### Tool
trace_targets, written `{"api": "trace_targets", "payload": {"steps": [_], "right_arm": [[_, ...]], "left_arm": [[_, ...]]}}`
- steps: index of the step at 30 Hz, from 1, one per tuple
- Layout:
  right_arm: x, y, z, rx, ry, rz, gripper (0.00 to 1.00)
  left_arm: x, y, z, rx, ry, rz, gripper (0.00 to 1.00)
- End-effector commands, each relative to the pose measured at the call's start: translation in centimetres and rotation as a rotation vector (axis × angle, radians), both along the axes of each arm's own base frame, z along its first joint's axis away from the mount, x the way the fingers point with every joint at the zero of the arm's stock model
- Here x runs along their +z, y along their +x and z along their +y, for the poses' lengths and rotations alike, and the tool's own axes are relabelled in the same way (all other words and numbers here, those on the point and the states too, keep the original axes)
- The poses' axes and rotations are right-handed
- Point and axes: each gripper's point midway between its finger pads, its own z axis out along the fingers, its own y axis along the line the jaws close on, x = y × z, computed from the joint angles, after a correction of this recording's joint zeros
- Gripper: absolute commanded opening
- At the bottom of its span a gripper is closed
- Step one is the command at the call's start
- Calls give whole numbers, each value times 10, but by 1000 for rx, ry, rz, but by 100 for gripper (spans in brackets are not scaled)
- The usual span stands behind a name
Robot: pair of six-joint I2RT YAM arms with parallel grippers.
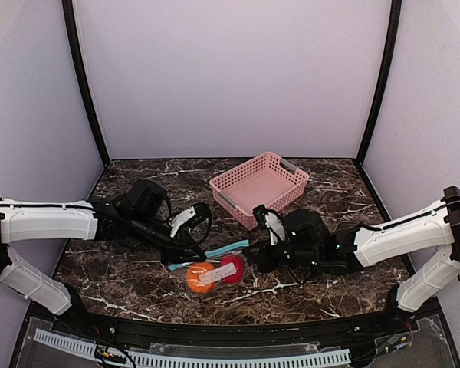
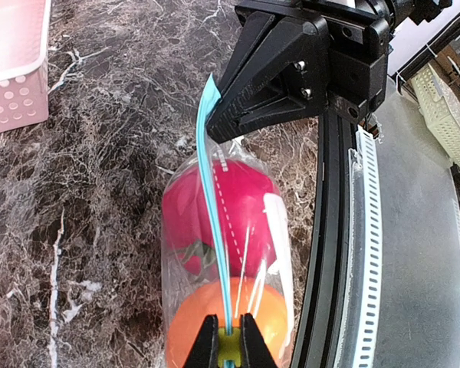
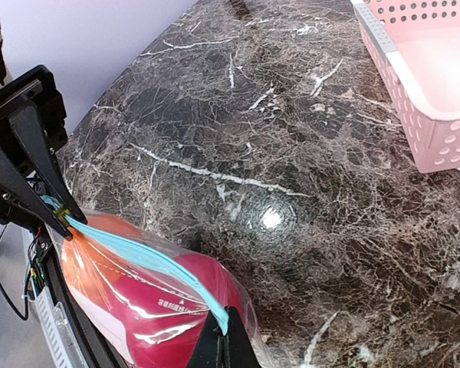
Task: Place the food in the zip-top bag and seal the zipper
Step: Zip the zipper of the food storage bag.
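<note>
Sealing appears to be proceeding: orange food and red food are lying in the bag, left jaws and right jaws each pinching a zipper end, the next move calling for sliding along it.

Clear glossy plastic bag, polished dark marble table, matt pink plastic basket

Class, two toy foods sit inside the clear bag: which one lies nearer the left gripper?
The orange food; it sits under the left gripper pinching the zipper, while the red food lies at the right gripper end.
</note>
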Motion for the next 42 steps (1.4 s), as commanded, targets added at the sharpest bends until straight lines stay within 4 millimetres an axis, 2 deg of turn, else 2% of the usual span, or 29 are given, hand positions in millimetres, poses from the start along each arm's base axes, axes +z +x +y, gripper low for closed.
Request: {"api": "trace_targets", "payload": {"steps": [1,7,42], "right_arm": [[-9,25,-28,-142,-75,-9,0],[-6,26,-28,-139,-73,-21,0],[-14,42,-58,-260,-104,18,0]], "left_arm": [[-12,-12,20,30,66,66,1],[-13,-13,23,47,66,69,1],[-17,-18,34,67,93,67,1]]}}
